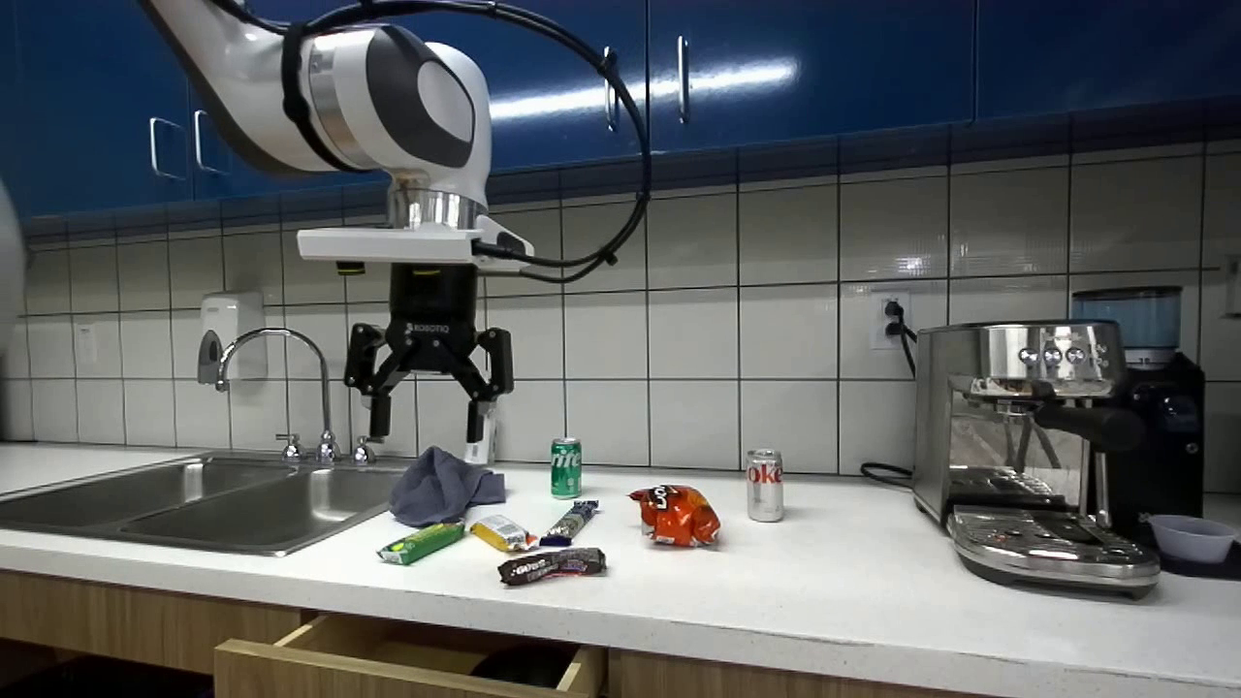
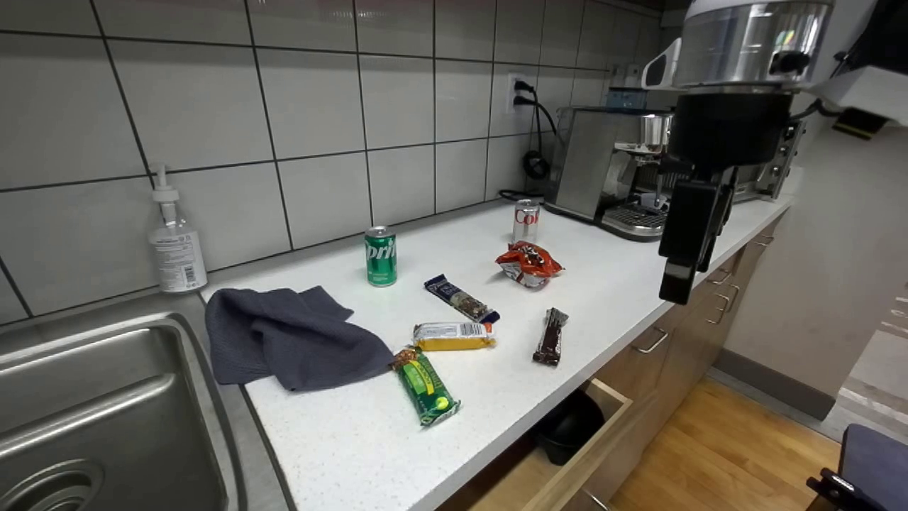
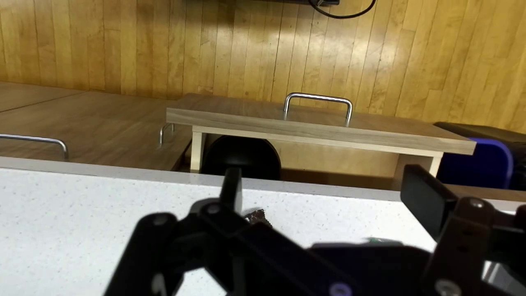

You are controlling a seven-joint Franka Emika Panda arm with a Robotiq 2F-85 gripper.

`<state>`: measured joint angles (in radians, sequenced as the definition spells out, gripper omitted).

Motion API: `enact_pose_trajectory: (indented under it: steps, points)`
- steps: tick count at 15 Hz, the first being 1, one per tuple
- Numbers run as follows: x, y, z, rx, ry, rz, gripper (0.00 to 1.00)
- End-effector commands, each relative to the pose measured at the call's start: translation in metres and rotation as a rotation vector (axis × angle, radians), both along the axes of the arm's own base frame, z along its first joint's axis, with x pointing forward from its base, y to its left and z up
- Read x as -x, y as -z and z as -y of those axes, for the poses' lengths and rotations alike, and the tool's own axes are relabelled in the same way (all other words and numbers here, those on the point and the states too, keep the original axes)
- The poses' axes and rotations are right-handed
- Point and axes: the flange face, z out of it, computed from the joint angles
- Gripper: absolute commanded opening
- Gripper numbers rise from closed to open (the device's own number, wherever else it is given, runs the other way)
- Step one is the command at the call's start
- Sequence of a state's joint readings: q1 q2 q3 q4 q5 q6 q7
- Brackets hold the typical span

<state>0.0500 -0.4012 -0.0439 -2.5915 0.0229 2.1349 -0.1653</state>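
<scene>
My gripper (image 1: 428,420) hangs in the air above the counter, pointing down. Its fingers (image 1: 380,419) stand wide apart with nothing between them; the wrist view also shows the gripper (image 3: 326,185) open. Nearest below lies a crumpled grey-blue cloth (image 1: 436,488) beside the sink. Around it on the counter are a green-wrapped bar (image 2: 426,387), a yellow and white bar (image 2: 454,336), a navy bar (image 2: 462,299) and a dark brown bar (image 2: 550,337). Farther back stand a green Sprite can (image 1: 566,468) and a silver Coke can (image 1: 765,487), with a red-orange snack bag (image 1: 679,517) between.
A drawer (image 3: 320,129) stands pulled out below the counter edge, with a black bowl (image 2: 569,428) inside. The steel sink (image 1: 204,499) with its faucet (image 1: 325,388) lies at one end. A coffee machine (image 1: 1028,446) is at the other; a soap bottle (image 2: 176,245) is by the wall.
</scene>
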Motion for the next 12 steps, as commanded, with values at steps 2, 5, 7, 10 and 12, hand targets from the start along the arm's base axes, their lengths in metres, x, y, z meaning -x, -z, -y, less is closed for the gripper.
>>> enact_pose_trajectory:
  steps: [2,5,7,10,12]
  points:
    - [-0.005,0.015,-0.026,-0.004,-0.005,0.003,1.0]
    - [-0.007,0.03,-0.046,-0.008,-0.003,-0.003,1.0]
    - [-0.008,0.04,-0.059,-0.002,0.004,-0.003,1.0]
    - [-0.011,0.055,-0.078,0.013,0.017,-0.007,1.0]
    - [-0.013,0.067,-0.087,0.022,0.028,-0.011,1.0]
